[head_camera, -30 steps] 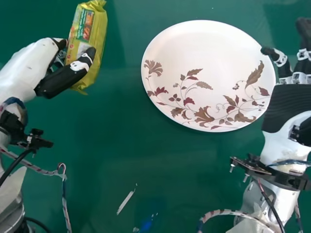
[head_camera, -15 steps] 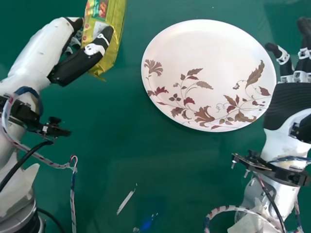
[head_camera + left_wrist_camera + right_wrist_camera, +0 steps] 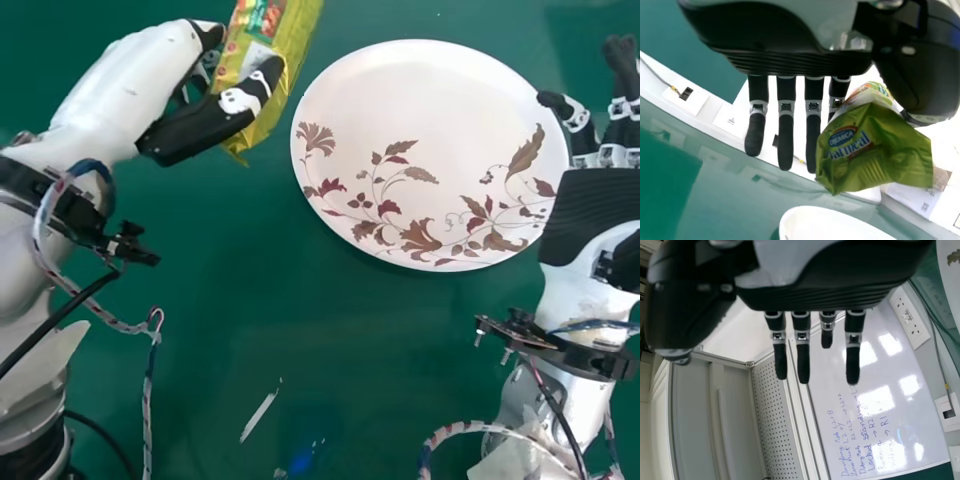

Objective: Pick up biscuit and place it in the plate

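Observation:
In the head view my left hand (image 3: 205, 125) pinches the yellow-green biscuit packet (image 3: 262, 62) between thumb and fingers, at the upper left beside the plate. The white plate (image 3: 420, 110) with brown and red leaf patterns lies on the green table. In the left wrist view the packet (image 3: 872, 150) is held by the thumb and the nearest finger of my left hand (image 3: 785, 137), and part of the plate (image 3: 825, 225) shows beyond it. My right hand (image 3: 595, 215) is at the plate's right edge with straight fingers and nothing held; its fingers show in the right wrist view (image 3: 803, 357).
The green table (image 3: 330, 350) carries a thin white strip (image 3: 259, 416) near the front. A whiteboard (image 3: 880, 405) with handwriting and a grey cabinet (image 3: 715, 415) stand beyond my right hand. White socket boxes (image 3: 687, 97) line the table's far side.
My left hand has carried the packet to the right and away from me, bringing it near the plate's upper left edge. The right arm has stayed almost still.

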